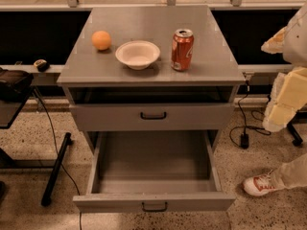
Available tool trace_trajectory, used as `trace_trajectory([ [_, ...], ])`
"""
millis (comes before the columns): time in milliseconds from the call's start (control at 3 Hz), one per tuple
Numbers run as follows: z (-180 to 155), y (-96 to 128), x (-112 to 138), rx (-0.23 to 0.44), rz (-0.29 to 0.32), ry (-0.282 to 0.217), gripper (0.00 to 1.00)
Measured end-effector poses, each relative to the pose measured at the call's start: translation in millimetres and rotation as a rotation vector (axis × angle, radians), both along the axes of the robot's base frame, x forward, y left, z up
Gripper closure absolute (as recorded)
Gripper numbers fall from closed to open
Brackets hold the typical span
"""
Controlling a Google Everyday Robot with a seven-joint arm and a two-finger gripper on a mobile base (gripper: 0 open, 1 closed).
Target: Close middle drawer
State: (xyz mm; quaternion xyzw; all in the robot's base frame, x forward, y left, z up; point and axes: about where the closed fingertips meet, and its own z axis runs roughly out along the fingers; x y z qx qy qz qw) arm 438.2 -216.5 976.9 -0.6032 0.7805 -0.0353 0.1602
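The middle drawer (153, 201) is pulled far out toward me at the bottom of the grey cabinet (153, 75). It has a low flat front panel with a small black bar handle (154, 206), and its grey box is empty. Above it, the drawer with the taller front panel (153, 117) stands slightly out, with a dark gap over it. My gripper (277, 115) hangs at the right edge of the view on the cream-coloured arm. It is to the right of the cabinet, higher than the cabinet top, and touches nothing.
On the cabinet top stand an orange (101, 40), a white bowl (137, 54) and a red soda can (182, 50). A person's white and red shoe (259, 184) is on the floor at the right. Cables (243, 128) and a black stand (55, 169) flank the cabinet.
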Motion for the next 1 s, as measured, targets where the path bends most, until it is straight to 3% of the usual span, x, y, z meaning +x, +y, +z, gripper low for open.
trace_trajectory([
  [333, 0.0, 0.0, 0.0, 0.000, 0.000, 0.000, 0.00],
  [667, -33.8, 10.4, 3.4, 0.140, 0.024, 0.017, 0.00],
  [1000, -97.7, 26.7, -11.2, 0.317, 0.032, 0.035, 0.00],
])
